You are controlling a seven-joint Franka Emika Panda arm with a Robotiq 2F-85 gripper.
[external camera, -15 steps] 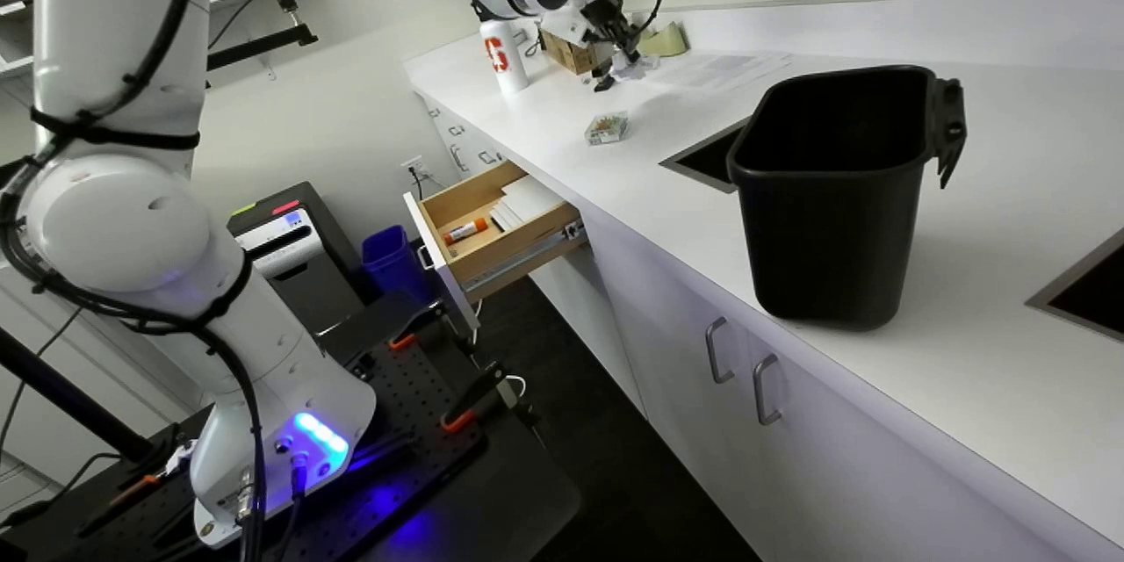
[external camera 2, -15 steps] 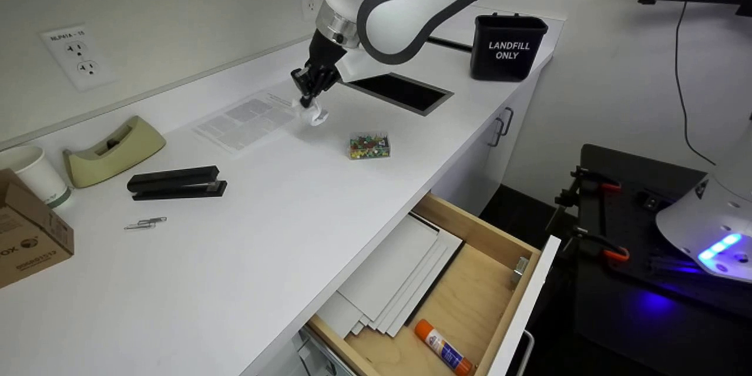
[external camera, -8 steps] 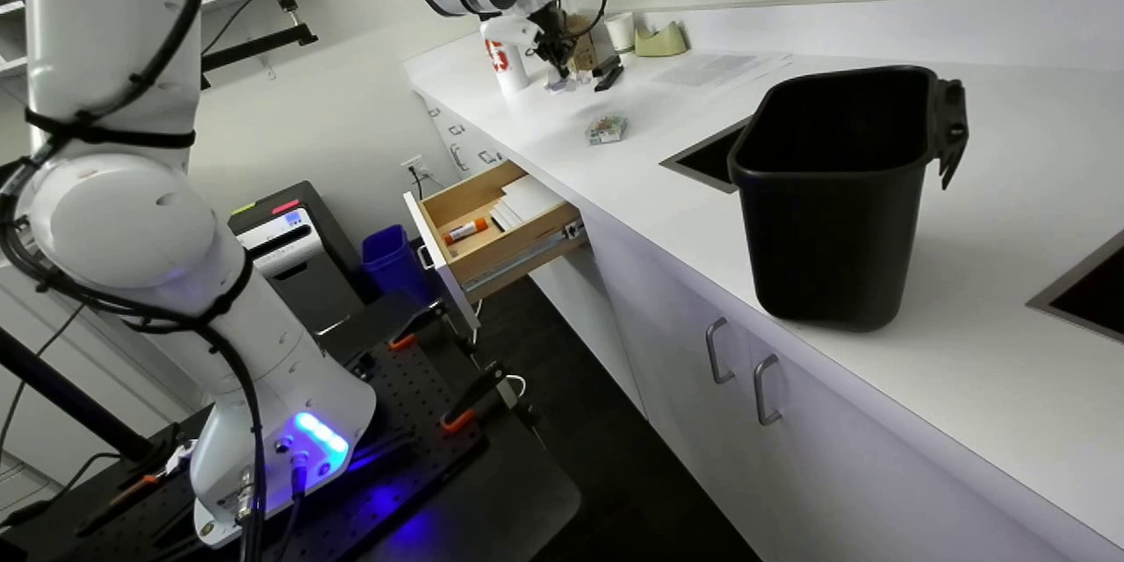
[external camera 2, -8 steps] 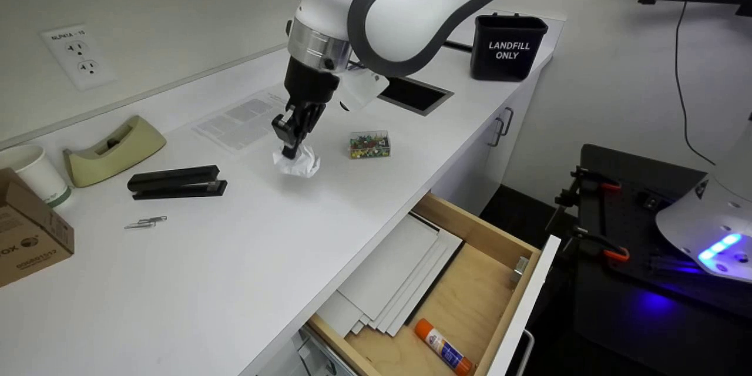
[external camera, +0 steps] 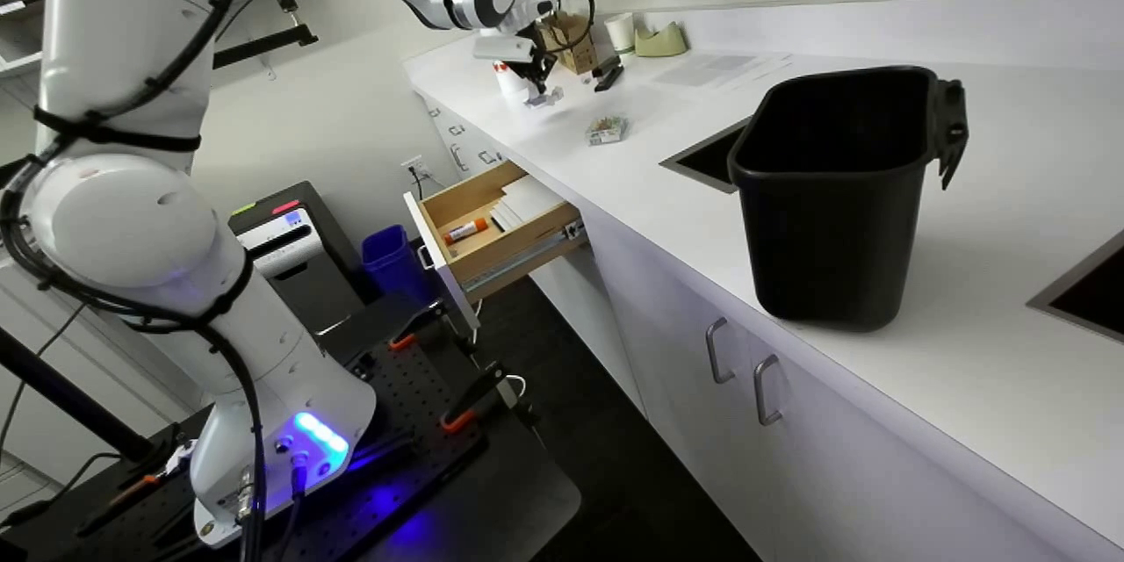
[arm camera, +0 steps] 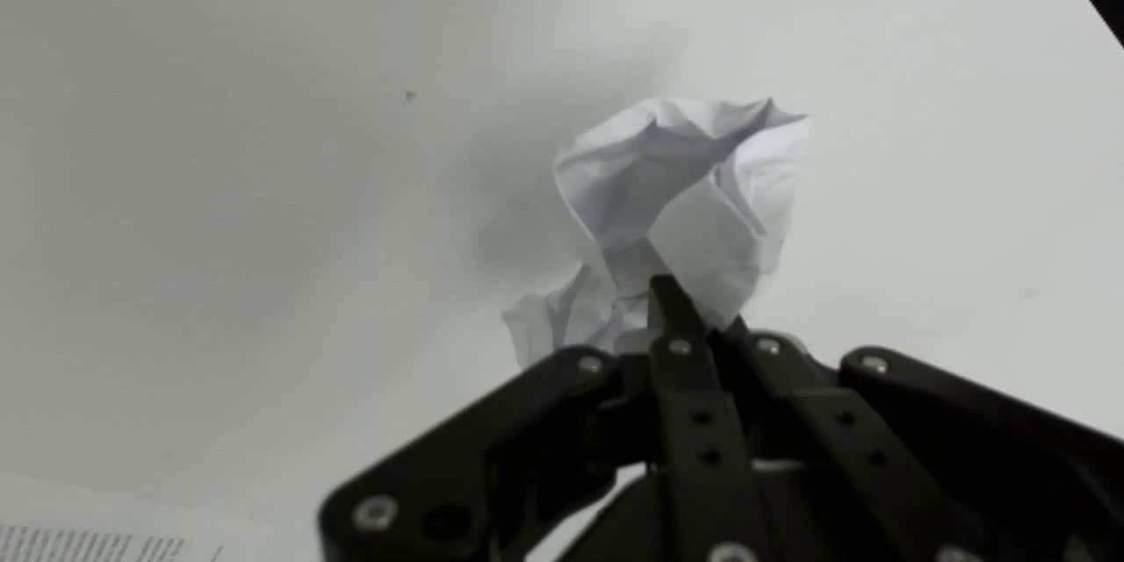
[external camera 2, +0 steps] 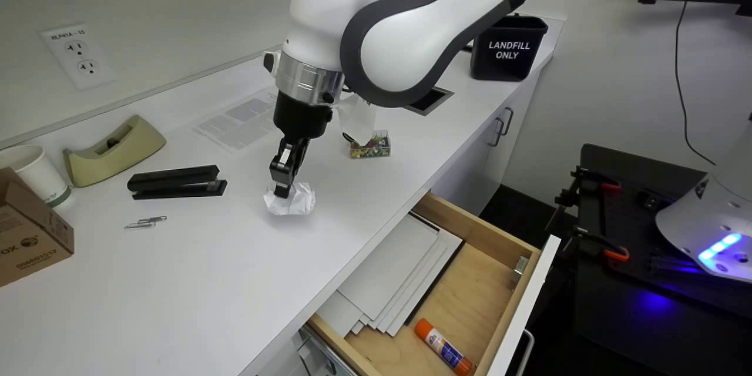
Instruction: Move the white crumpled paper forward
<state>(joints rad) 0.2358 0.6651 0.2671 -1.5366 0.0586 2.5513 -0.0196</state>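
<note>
1 claw [external camera 2: 283, 191], 1 crumpled paper [external camera 2: 301, 200], and the tally rolls on: 1 stapler [external camera 2: 173, 178], 1 box of pins [external camera 2: 376, 148] (part hidden), 1 tape dispenser [external camera 2: 126, 150], 1 cup [external camera 2: 40, 174], 1 cardboard box [external camera 2: 35, 233], 1 bottle [external camera: 507, 81] partly behind the claw, paper clips [external camera 2: 145, 223] too small for an exact no. Bins: 2 total, 1 black bin [external camera 2: 508, 59] on the counter [external camera 2: 194, 282], 1 blue bin [external camera: 394, 263] lower down. 1 drawer [external camera 2: 476, 299], pulled out, holding 1 glue stick [external camera 2: 443, 348] plus several white boards [external camera 2: 393, 270], exact no. unclear.

And the claw's got it! Fingers [arm camera: 676, 325] nearly tog., a fold of the paper pinched betw. the tips. Paper's right at the tips in both exterior views, pokes out past them in the wrist view, approx. betw. stapler and box of pins. Contact w/ the counter? Can't tell; a soft shadow [arm camera: 514, 224] shows beside the paper.
</note>
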